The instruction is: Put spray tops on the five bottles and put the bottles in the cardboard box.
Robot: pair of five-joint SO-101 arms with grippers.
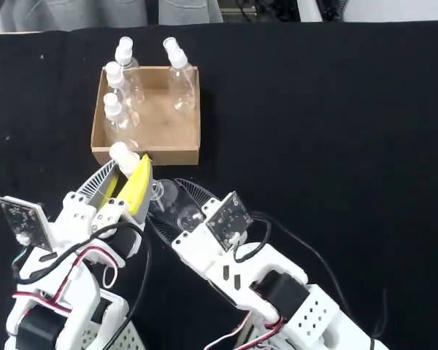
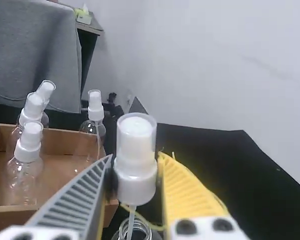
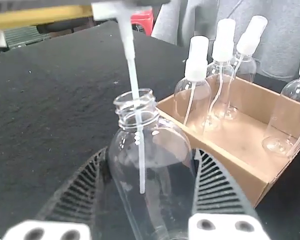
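Observation:
My right gripper is shut on a clear open-necked bottle, held upright just in front of the cardboard box. My left gripper is shut on a white spray top right above that bottle's neck. The top's thin tube hangs down through the neck into the bottle. In the high view the spray top sits between yellow and grey fingers beside the bottle. Several capped bottles stand inside the box.
The box stands at the back left of the black table. Both arms meet left of centre. Open black surface stretches to the right of the box. Grey cloth hangs behind the table.

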